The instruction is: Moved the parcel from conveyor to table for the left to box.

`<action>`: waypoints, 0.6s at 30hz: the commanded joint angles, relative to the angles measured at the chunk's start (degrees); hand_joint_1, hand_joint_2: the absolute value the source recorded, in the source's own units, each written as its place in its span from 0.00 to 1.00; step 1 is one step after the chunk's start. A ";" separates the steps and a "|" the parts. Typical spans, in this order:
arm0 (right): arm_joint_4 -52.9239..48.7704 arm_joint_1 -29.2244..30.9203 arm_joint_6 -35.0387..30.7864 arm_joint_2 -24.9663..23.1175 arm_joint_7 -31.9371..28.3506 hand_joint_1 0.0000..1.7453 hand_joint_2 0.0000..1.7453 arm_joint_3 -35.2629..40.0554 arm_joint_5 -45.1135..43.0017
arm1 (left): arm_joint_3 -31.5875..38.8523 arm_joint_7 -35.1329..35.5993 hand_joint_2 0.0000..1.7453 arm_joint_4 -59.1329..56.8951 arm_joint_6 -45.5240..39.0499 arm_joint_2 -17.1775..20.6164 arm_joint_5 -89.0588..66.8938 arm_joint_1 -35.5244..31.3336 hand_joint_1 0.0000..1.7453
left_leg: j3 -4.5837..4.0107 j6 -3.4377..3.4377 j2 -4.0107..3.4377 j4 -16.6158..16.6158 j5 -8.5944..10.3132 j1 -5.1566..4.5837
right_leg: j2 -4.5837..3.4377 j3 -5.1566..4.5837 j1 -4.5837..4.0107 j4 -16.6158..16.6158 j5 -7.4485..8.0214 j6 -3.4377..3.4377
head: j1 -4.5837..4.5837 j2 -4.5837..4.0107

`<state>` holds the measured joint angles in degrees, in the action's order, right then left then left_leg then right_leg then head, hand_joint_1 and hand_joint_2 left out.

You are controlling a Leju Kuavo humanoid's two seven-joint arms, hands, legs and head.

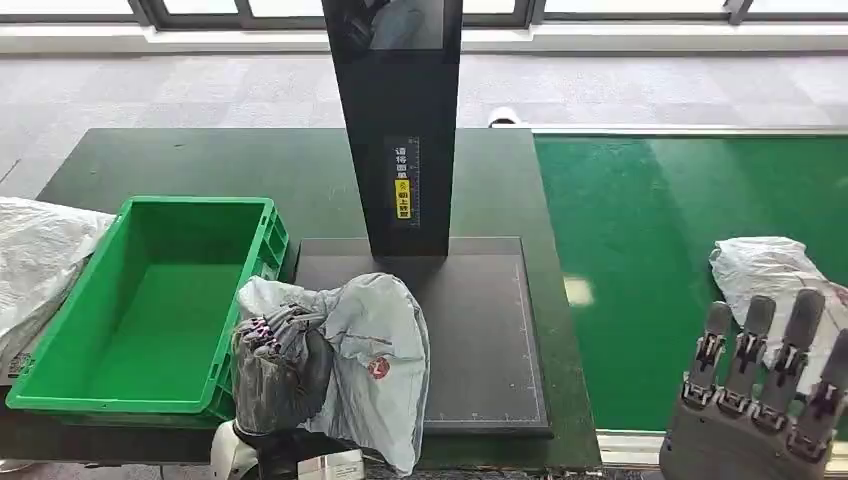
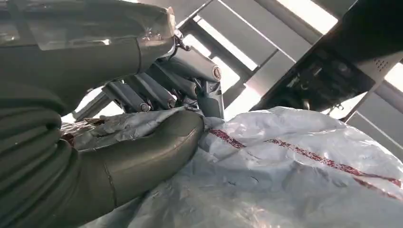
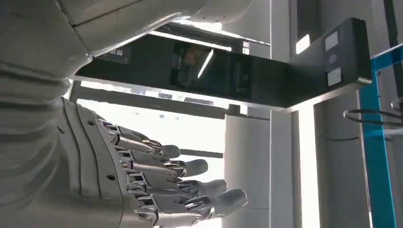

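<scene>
**A:** In the head view, what is the left hand [image 1: 280,365] doing?

**B:** It is gripping a grey poly-bag parcel [image 1: 372,365] from above, fingers curled into the film. The parcel is held up over the dark scale plate [image 1: 480,340] on the counter [image 1: 200,165], just beside the green crate [image 1: 150,300], with its near end hanging over the counter's edge. I judge the boxing step is in hand: the lift should be high enough for the loose film to be clearing the crate's near wall.

**A:** And the right hand [image 1: 765,395]?

**B:** It is hovering with fingers spread, holding nothing, near a second white parcel [image 1: 770,275] on the green conveyor [image 1: 650,250]. It is best kept there, clear of the crossing.

**A:** Is the left wrist view confirming the hold?

**B:** Yes; the thumb [image 2: 157,147] and darker fingers [image 2: 157,90] are pinching a fold of the bag. That is a grip on slack film, so I would be moving slowly to avoid slip.

**A:** The right wrist view?

**B:** The right hand's fingers [image 3: 190,183] are lying extended and apart, empty, below the black scanner arm [image 3: 228,76].
</scene>
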<state>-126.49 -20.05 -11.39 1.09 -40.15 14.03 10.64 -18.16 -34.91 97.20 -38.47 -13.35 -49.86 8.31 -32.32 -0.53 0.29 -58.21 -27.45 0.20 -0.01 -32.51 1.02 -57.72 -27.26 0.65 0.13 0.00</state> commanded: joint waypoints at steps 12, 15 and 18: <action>7.77 0.65 3.72 -0.90 0.15 0.00 1.00 -6.30 -5.50 | 32.18 -2.33 1.00 -0.38 10.17 11.30 34.71 -13.45 1.00 | 0.12 -0.11 -0.08 0.20 0.15 0.11 | -0.06 0.07 -0.14 0.15 0.13 -0.12 | 0.00 0.00; 10.72 2.86 5.64 -1.56 0.15 0.00 1.00 -7.35 -6.99 | 41.20 3.31 1.00 -9.78 12.84 17.69 38.87 -27.49 1.00 | 0.03 -0.22 0.04 0.14 0.26 0.27 | 0.05 0.04 -0.28 0.10 0.18 -0.17 | 0.00 0.00; 12.77 4.52 8.36 -2.67 0.15 0.00 1.00 -8.40 -7.40 | 44.97 5.33 1.00 -15.10 12.33 19.94 36.81 -34.73 1.00 | -0.06 -0.29 0.14 0.13 0.41 0.31 | 0.15 -0.05 -0.32 0.07 0.26 -0.25 | 0.02 0.00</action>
<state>-123.43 -20.13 -6.89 0.44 -40.11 9.97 4.53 7.02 -34.26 100.20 -27.28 -3.13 -12.35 -3.72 -32.32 -0.84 0.31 -58.18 -27.20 0.48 -0.01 -32.53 0.75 -57.75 -27.13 0.43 0.15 0.00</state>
